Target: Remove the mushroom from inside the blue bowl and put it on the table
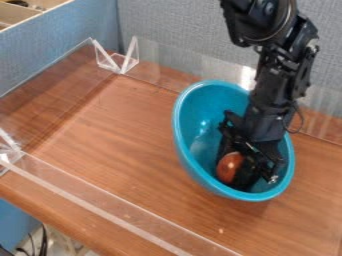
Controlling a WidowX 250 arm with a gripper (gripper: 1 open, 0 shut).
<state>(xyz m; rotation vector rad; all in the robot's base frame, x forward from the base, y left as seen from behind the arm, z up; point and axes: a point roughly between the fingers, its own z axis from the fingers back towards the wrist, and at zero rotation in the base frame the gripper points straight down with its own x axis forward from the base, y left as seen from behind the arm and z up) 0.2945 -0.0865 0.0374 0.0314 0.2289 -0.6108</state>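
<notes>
Inside the blue bowl, the black tool reaches down, holding the reddish-brown mushroom.

- Pincer tips: dark, blurred together; spacing unreadable.
- Mushroom, at pincer: partly covered; stem not discernible.
- Blue bowl: inside behind pincer hidden.
- Arm, above pincer: cut off by top edge.

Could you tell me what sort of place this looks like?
Probably a robotics lab or test station: a black robot arm, a wood-grain tabletop with clear acrylic walls, and grey fabric-like partitions behind.
</notes>
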